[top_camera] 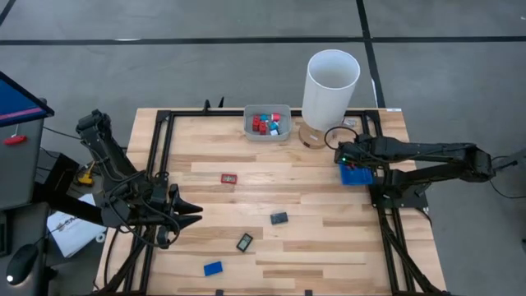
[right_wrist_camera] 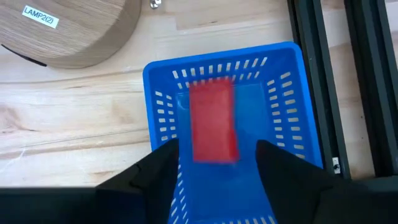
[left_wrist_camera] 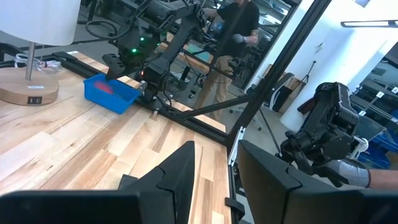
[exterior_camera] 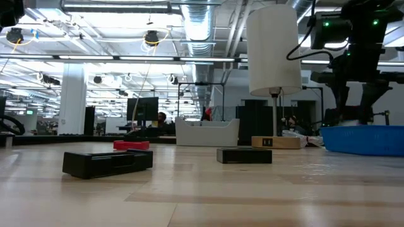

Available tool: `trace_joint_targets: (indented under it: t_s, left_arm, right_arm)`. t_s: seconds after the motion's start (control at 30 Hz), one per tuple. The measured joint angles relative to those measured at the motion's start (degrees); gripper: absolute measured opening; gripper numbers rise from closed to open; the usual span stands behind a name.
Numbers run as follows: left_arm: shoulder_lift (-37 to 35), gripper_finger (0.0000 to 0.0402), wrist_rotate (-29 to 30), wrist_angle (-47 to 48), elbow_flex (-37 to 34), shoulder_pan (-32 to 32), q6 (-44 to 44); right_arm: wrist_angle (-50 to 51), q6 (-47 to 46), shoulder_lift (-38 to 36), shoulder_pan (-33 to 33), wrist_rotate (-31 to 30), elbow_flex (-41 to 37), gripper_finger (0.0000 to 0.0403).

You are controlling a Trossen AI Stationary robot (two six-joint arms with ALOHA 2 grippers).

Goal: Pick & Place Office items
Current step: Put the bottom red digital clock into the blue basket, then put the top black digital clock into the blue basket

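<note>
1. The right pincer (right_wrist_camera: 216, 163) hangs directly above the blue basket (top_camera: 355, 175) at the right edge of the tabletop (top_camera: 312, 238). In the right wrist view its fingers stand apart on either side of a red block (right_wrist_camera: 213, 119), with clear gaps between finger and block; the block looks blurred and lies in, or is just dropping into, the basket. It seems released, not gripped.
2. Sorted so far, as far as can be seen: that one red block in the blue basket; a cluster of red and blue pieces (top_camera: 265, 124) lies in the grey tray (top_camera: 250, 135) at the far edge, beside the white lamp (top_camera: 330, 86).
3. Loose on the tabletop are four office items: a red framed rectangle (top_camera: 228, 178), a black block (top_camera: 279, 218), a black framed rectangle (top_camera: 245, 242) and a blue block (top_camera: 213, 268) near the front edge.
4. The left pincer (top_camera: 197, 210) waits at the left side of the tabletop, fingers slightly apart, with the loose pieces near it.
5. Judged from this, the task is still early, with four pieces left to carry. Which container each belongs in cannot be told.
</note>
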State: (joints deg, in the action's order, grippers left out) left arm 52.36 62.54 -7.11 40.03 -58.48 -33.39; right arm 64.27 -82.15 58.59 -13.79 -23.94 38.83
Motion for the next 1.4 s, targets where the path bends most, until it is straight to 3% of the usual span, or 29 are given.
trace_joint_targets:
  t_s: [0.17, 0.4, 0.6, 0.73, 0.97, 1.07, 1.23, 1.4]
  left_arm:
    - [0.0, 0.0118, 0.0, 0.0, 0.0, 0.0, 0.0]
    - [0.0, 0.0118, 0.0, 0.0, 0.0, 0.0, 0.0]
    - [0.0, 0.0118, -2.3, 0.3, 0.0, -0.1, 0.0]
    - [0.0, 0.0118, -2.9, 1.5, 0.0, -1.1, 0.0]
    - [1.4, 0.0118, -3.0, 2.4, 0.0, -4.3, 0.1]
    - [3.6, 0.0122, -3.1, 2.3, 0.0, -5.0, 0.0]
    - [7.8, 0.0145, -2.8, 0.5, 0.0, -4.5, -1.7]
    - [10.3, 0.0165, -2.6, -2.9, 0.0, -4.1, -1.5]
  right_arm:
    - [0.0, 0.0, 0.0, 0.2, -0.1, 0.0, 0.0235]
    - [-5.3, -0.7, 0.0, 4.4, 1.4, 0.0, 0.0239]
    - [-18.8, -5.9, 0.4, 16.6, 2.3, 0.1, 0.0239]
    - [-33.1, -7.0, 4.1, 27.5, 0.9, 0.1, 0.024]
    - [-60.2, 2.9, 18.3, 42.5, -1.4, 0.2, 0.024]
    - [-64.0, 9.8, 25.4, 46.1, 0.1, 2.2, 0.024]
    - [-64.3, 17.8, 34.3, 46.2, 4.6, 7.8, 0.024]
    - [-63.9, 35.4, 38.4, 42.4, 10.1, 15.0, 0.024]
